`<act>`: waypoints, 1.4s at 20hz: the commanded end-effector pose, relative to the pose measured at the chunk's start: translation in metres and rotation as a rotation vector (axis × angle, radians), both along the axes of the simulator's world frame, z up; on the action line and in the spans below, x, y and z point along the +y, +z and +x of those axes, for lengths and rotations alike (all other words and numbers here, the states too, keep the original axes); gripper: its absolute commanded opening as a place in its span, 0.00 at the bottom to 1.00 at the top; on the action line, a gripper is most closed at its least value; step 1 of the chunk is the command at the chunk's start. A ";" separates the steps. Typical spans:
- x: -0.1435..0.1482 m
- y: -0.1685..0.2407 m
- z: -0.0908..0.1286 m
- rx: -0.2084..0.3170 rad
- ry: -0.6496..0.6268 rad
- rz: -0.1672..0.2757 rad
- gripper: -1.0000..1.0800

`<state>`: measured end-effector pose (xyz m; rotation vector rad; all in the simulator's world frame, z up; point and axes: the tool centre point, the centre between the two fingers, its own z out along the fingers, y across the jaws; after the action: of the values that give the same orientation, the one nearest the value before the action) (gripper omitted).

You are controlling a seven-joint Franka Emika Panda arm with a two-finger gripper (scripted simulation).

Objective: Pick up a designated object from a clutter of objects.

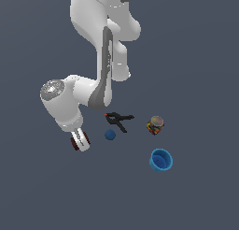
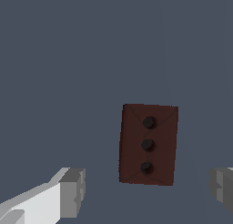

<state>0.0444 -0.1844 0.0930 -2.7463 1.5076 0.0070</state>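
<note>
The dark red-brown brick (image 2: pixel 148 144) lies flat on the grey floor, with three dark holes in a row on its top. My gripper (image 2: pixel 148 191) is open just above it; one finger (image 2: pixel 73 191) and the other finger (image 2: pixel 223 189) stand wide on either side, neither touching it. In the exterior view the gripper (image 1: pixel 80 141) is low at the left of the clutter. Parts of the brick (image 1: pixel 73 142) show on both sides of the fingers there.
To the exterior view's right of the gripper lie a small blue ball (image 1: pixel 110 134), a black clamp (image 1: pixel 120 120), a jar with multicoloured contents (image 1: pixel 155 125) and a blue cup (image 1: pixel 161 160). The ball is the nearest to the gripper.
</note>
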 end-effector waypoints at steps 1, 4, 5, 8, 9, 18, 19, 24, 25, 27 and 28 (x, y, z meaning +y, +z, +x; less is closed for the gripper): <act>-0.008 -0.009 -0.001 0.000 -0.041 -0.006 0.96; -0.013 -0.015 -0.003 0.001 -0.065 -0.009 0.96; -0.014 -0.016 -0.003 0.001 -0.068 -0.010 0.96; -0.013 -0.015 -0.003 0.002 -0.063 -0.009 0.96; -0.013 -0.016 -0.003 0.002 -0.063 -0.009 0.96; -0.014 -0.055 -0.004 0.001 -0.069 -0.009 0.96; -0.014 -0.059 -0.004 0.001 -0.069 -0.009 0.96; -0.014 -0.066 -0.003 0.001 -0.070 -0.010 0.96; -0.014 -0.066 -0.003 0.001 -0.070 -0.010 0.00; -0.014 -0.066 -0.003 0.001 -0.070 -0.010 0.00; -0.014 -0.066 -0.003 0.001 -0.070 -0.010 0.00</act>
<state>0.0412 -0.1978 0.0275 -2.6995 1.6057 0.0005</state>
